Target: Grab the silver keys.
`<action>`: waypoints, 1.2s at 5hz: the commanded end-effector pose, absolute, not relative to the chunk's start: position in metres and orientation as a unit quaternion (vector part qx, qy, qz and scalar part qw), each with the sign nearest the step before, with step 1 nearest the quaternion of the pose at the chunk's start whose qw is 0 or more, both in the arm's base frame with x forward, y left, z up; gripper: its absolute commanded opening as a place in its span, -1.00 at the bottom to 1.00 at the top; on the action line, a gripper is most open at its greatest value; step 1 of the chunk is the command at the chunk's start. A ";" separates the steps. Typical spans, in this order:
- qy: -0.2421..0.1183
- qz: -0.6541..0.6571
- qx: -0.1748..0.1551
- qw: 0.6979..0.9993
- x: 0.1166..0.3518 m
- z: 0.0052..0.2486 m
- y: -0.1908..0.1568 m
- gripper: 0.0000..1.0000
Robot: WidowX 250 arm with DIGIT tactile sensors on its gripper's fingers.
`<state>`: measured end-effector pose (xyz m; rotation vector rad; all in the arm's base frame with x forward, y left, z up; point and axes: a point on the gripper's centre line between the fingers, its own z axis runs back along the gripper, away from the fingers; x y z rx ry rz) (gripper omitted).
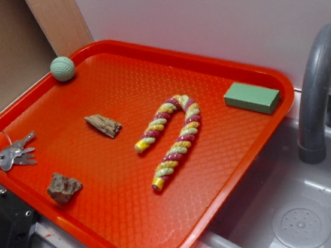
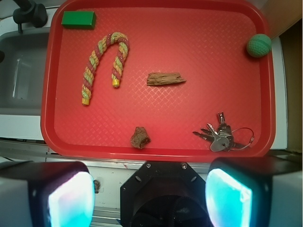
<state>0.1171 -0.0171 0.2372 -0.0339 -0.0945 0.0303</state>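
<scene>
- The silver keys [image 1: 15, 154] [image 2: 218, 136] lie flat on the red tray [image 1: 183, 218] [image 2: 208, 52], in the corner nearest the gripper; their wire ring reaches the tray's rim.
- Gripper [image 2: 150, 191]: held outside the tray, over its near edge, wrist camera looking down across the whole tray. The fingers [image 2: 66, 196] stand wide apart with nothing between them.
- In the exterior view only a dark part of the arm shows at the lower left edge.
- Brown rock [image 1: 64, 187] [image 2: 140, 137]: near the same edge, beside the keys but apart.
- Wood piece [image 1: 103, 125] [image 2: 165, 78]: tray's middle.
- Twisted rope [image 1: 173, 138] [image 2: 104, 64]: bent into a hook.
- Green block [image 1: 251, 97] [image 2: 78, 19] and green ball [image 1: 63, 69] [image 2: 259, 45]: the two far corners.
</scene>
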 end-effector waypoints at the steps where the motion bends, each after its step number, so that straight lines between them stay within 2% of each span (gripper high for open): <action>1: -0.047 0.015 -0.017 0.999 0.117 0.237 -0.017 1.00; 2: -0.054 0.133 -0.001 0.990 0.120 0.228 0.026 1.00; 3: -0.029 0.207 0.026 0.978 0.117 0.213 0.059 1.00; 4: -0.045 0.314 0.040 0.948 0.106 0.200 0.092 1.00; 5: -0.064 0.403 0.055 0.911 0.096 0.181 0.106 1.00; 6: -0.079 0.432 0.037 0.898 0.097 0.158 0.117 1.00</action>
